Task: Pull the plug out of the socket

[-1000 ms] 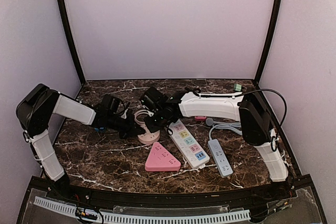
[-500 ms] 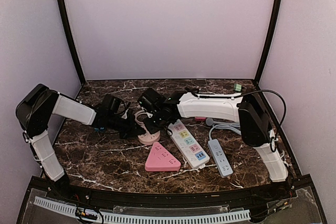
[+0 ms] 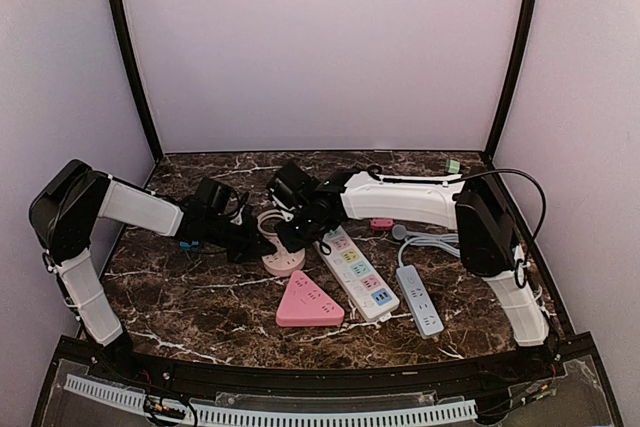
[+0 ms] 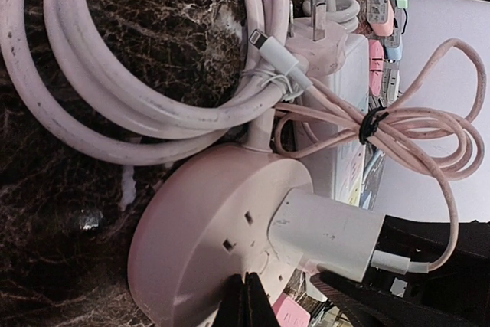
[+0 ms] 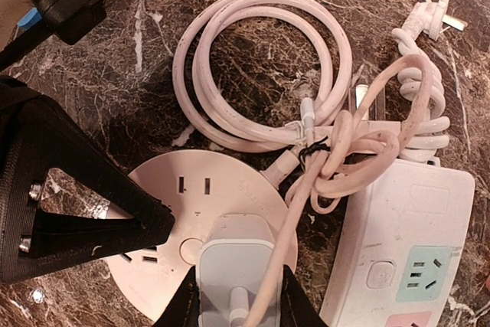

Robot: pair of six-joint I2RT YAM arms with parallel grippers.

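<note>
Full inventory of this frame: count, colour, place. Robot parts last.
round socket: 1, pink, table centre
plug: 1, white, seated in round socket
thick cord: 1, pink, coiled behind round socket
thin cable: 1, pink, tied bundle beside the coil
triangular strip: 1, pink, in front of round socket
long strip: 1, white with coloured outlets, right of round socket
short strip: 1, grey-blue, furthest right
pink object: 1, by right arm, unclear
green object: 1, back right
table: 1, dark marble
left gripper: black, shut, tips on round socket
right gripper: black, shut on plug
</note>
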